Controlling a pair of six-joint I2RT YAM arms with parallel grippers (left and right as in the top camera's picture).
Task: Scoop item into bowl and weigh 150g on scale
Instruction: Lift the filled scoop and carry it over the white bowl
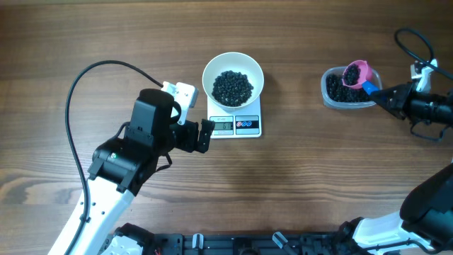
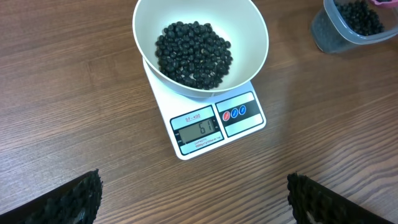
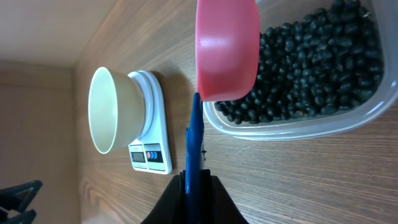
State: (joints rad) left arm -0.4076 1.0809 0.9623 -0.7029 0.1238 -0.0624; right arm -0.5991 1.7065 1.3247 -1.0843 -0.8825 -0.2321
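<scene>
scale (image 1: 244, 125) – long axis near-to-far, display end near, middle of the surface (image 1: 106, 42) | white bowl (image 1: 210, 72) upright on its far part, black beans (image 1: 233, 86) heaped inside | left tool (image 1: 205, 136) released, just near-left of scale | right tool (image 1: 386, 95) clenched on blue handle (image 1: 369, 87) – pink scoop (image 1: 356, 72) over clear tub (image 1: 329, 99), right

robotics lab workstation, by look of it. two robot arms, left arm (image 1: 131, 152) and right arm (image 1: 428, 108), stand at wood-grain surface (image 1: 318, 170); black cable (image 1: 106, 63) loops loose across it; black mounting hardware (image 1: 212, 244) lines near edge. props kitchen-type: digital scale (image 1: 236, 125), white bowl (image 1: 208, 78), clear tub (image 1: 329, 99), pink scoop (image 1: 356, 72). room beyond out of view.
</scene>
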